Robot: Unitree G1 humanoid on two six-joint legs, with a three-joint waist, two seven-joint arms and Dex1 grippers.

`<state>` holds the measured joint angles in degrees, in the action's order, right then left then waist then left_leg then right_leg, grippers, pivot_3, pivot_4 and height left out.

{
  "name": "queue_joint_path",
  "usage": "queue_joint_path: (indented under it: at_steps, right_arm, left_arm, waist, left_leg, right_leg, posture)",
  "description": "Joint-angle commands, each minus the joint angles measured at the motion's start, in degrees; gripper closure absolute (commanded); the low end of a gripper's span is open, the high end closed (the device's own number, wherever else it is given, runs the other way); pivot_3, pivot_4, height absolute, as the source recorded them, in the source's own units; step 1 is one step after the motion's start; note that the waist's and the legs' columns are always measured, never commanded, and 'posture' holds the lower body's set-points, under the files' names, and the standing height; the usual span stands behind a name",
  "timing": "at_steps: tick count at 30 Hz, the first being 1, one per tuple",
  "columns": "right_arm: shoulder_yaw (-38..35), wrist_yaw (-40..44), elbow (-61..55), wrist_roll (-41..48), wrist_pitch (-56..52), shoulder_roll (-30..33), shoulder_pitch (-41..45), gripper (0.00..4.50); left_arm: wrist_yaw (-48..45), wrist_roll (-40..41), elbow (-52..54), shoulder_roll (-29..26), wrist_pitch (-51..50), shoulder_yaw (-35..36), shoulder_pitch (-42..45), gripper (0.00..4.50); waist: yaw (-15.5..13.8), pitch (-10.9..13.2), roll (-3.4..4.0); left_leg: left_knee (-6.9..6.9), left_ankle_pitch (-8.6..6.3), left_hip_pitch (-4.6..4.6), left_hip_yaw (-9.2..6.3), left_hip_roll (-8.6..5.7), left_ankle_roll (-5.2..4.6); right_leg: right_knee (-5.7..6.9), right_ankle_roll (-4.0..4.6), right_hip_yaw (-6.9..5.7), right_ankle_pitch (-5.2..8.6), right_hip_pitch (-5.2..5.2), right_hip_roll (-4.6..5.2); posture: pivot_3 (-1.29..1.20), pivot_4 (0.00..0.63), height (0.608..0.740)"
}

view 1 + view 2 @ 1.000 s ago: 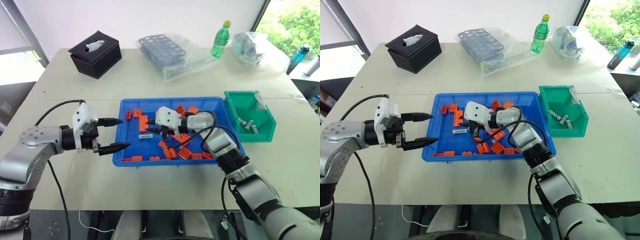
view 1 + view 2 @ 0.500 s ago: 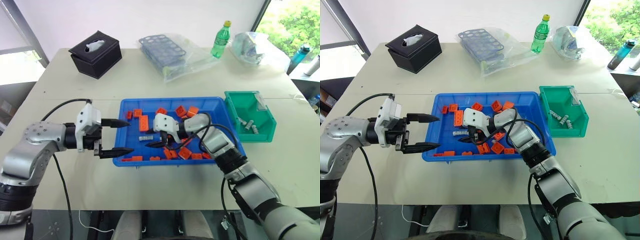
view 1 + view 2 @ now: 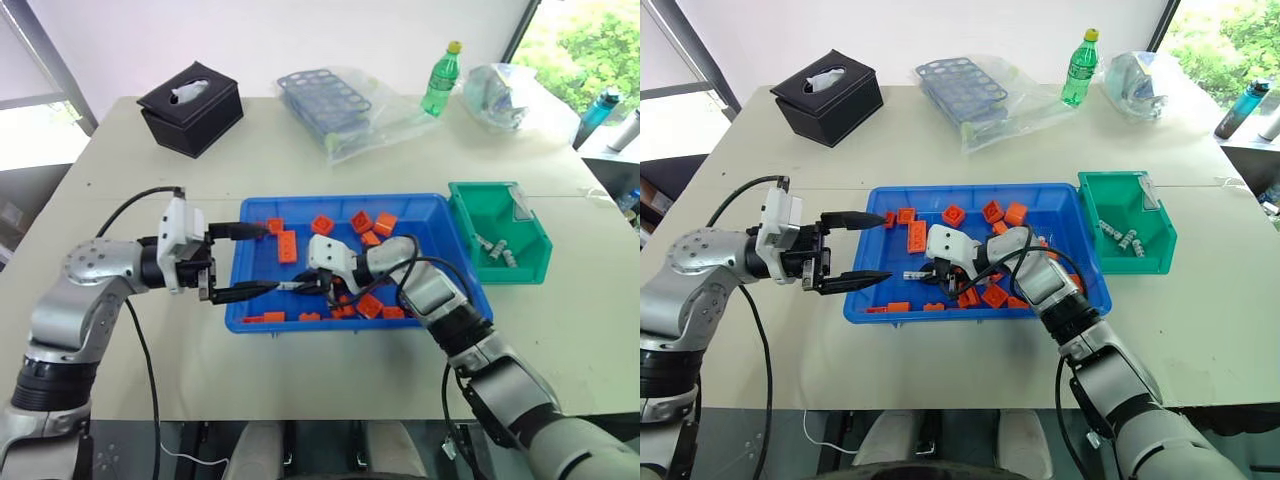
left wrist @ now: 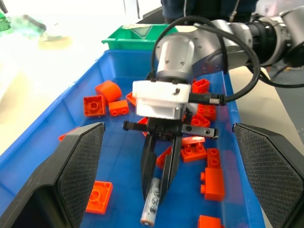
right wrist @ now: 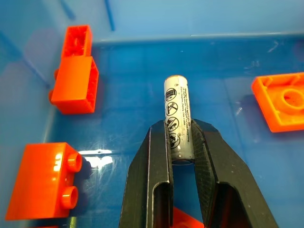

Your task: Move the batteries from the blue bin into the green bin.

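Inside blue bin, near its left end, R gripper is clamped on a battery, fingers closed around its lower half, tip sticking out past them. Battery looks just off or at the bin floor; can't tell if lifted yet. L gripper hangs at the bin's left rim, fingers apart, holding nothing. Green bin, just beside the blue bin's right end, already has approx 3 batteries in it. Orange bricks lie scattered in the blue bin; no other loose battery seen among them, though some could be hidden. Judgement: well along, this may be the last one. Left to do: lift, carry across to green bin, drop.
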<state>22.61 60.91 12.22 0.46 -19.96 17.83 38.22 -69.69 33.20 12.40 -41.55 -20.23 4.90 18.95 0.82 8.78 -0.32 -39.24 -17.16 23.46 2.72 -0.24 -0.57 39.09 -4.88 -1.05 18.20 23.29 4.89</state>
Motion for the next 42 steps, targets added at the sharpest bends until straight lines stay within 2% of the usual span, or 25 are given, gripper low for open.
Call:
queue_joint_path:
  at_steps: [1, 5, 7, 9, 14, 20, 21, 26, 31, 35, 38, 39, 42]
  right_arm:
    - [-11.5, -6.3, -9.5, 4.5, -6.9, 2.6, 0.1, 4.41]
    - [-22.9, -13.6, -15.3, 8.2, -16.4, 5.9, -1.0, 4.41]
    - [-32.3, -17.3, -17.4, 8.8, -21.5, 11.5, -4.1, 4.41]
    - [-38.0, -18.5, -19.4, 9.4, -24.2, 16.3, -8.0, 4.41]
    - [-44.2, -20.8, -21.5, 10.7, -26.6, 22.4, -15.1, 4.41]
    - [-46.8, -24.3, -22.5, 11.8, -28.3, 23.6, -19.5, 4.41]
    - [-47.2, -25.0, -22.2, 12.2, -28.6, 23.3, -19.7, 3.91]
    - [-45.9, -26.0, -22.0, 13.4, -25.7, 23.7, -18.6, 1.56]
    - [-41.8, -21.5, -28.3, 19.7, -26.1, 23.1, -14.3, 1.56]
    - [-30.6, -21.4, -30.8, 19.8, -27.6, 20.0, -12.8, 1.56]
    - [-22.5, -25.0, -27.0, 16.0, -29.0, 16.2, -10.5, 0.68]
    - [-19.4, -25.4, -26.0, 14.6, -29.2, 15.6, -9.9, 0.24]
    - [-14.0, -24.2, -26.0, 13.8, -29.3, 15.0, -9.9, 0.24]
  left_arm:
    - [0.3, 0.5, 0.4, 0.8, 1.0, 0.0, 0.9, 0.00]
    - [0.0, -0.1, -0.4, 1.6, 1.4, -0.6, 1.2, 0.00]
    - [-0.2, -0.5, -2.0, 2.1, 1.8, -1.3, 1.9, 0.00]
    - [-0.3, -0.8, -3.4, 2.5, 2.2, -1.6, 2.7, 0.00]
    - [-1.0, -0.5, -6.3, 3.2, 2.5, -1.9, 4.9, 0.00]
    - [-0.8, -2.3, -8.3, 4.3, 3.4, -3.2, 6.7, 0.00]
    - [-0.7, -2.1, -8.1, 4.4, 3.2, -3.3, 6.8, 0.00]
    - [-0.6, -1.8, -7.4, 4.7, 2.7, -3.3, 6.9, 0.00]
    - [-0.2, -1.4, -6.2, 4.5, 2.1, -3.1, 6.0, 0.00]
    - [0.2, -1.7, -5.6, 4.3, 2.1, -2.9, 5.5, 0.00]
    - [0.7, -1.7, -5.2, 4.3, 2.1, -2.8, 5.2, 0.00]
    - [0.8, -1.7, -5.0, 4.3, 2.1, -2.8, 5.1, 0.00]
    - [1.3, -2.3, -4.9, 4.1, 2.3, -3.0, 5.0, 0.00]
  waist:
    - [-0.1, 0.0, -0.01]
    - [-0.1, 0.0, -0.01]
    - [-0.3, 0.0, -0.01]
    - [-0.8, 0.0, -0.01]
    - [0.0, 0.0, -0.01]
    - [0.1, 0.0, -0.01]
    - [0.0, 0.0, -0.01]
    - [-0.1, 0.0, -0.01]
    - [0.1, 0.0, -0.01]
    - [0.1, 0.0, -0.03]
    - [0.0, 0.0, -0.04]
    - [-0.2, 0.0, -0.04]
    - [-0.4, 0.0, -0.04]
  left_leg:
    - [-0.01, 0.00, 0.00, 0.00, -0.02, 0.00]
    - [-0.01, 0.00, 0.01, -0.03, -0.03, 0.00]
    - [0.00, 0.00, 0.00, -0.02, -0.03, 0.00]
    - [0.00, -0.01, 0.01, -0.07, -0.05, -0.02]
    - [0.02, -0.05, 0.01, 0.01, -0.04, -0.10]
    - [0.03, -0.05, -0.05, 0.04, 0.10, -0.12]
    - [0.03, -0.04, -0.05, 0.05, 0.10, -0.12]
    - [0.02, -0.03, -0.04, 0.05, 0.09, -0.09]
    - [0.02, -0.03, -0.04, 0.04, 0.09, -0.08]
    - [0.03, -0.03, -0.04, 0.00, 0.16, -0.08]
    - [0.02, -0.03, -0.05, 0.00, 0.15, -0.09]
    - [0.02, -0.02, -0.04, 0.00, 0.13, -0.08]
    - [0.00, -0.01, -0.01, -0.02, 0.06, -0.06]
  right_leg:
    - [0.00, 0.00, 0.00, 0.00, 0.00, 0.02]
    - [-0.01, 0.00, -0.04, 0.00, -0.03, 0.06]
    - [-0.01, 0.00, -0.04, 0.00, -0.03, 0.06]
    - [-0.06, 0.00, -0.12, 0.00, -0.09, 0.10]
    - [-0.13, 0.00, -0.12, 0.00, -0.10, 0.08]
    - [-0.11, 0.00, -0.08, 0.00, -0.11, -0.11]
    - [-0.11, 0.00, -0.07, 0.00, -0.11, -0.11]
    - [-0.12, 0.00, -0.06, 0.00, -0.11, -0.09]
    - [-0.13, 0.00, -0.06, 0.00, -0.11, -0.10]
    - [-0.13, 0.00, -0.05, 0.00, -0.11, -0.18]
    - [-0.13, 0.00, -0.05, 0.00, -0.12, -0.16]
    - [-0.13, 0.00, -0.05, 0.00, -0.12, -0.14]
    - [-0.11, 0.00, -0.06, 0.00, -0.10, -0.07]
  posture:
    - [0.00, 0.150, 0.716]
    - [0.00, 0.150, 0.716]
    - [0.00, 0.150, 0.716]
    - [0.00, 0.150, 0.716]
    - [0.00, 0.150, 0.716]
    - [0.00, 0.150, 0.716]
    - [0.00, 0.150, 0.716]
    - [0.00, 0.150, 0.716]
    - [0.00, 0.150, 0.716]
    - [0.00, 0.150, 0.716]
    - [0.00, 0.150, 0.716]
    - [0.00, 0.150, 0.716]
    - [0.00, 0.150, 0.716]
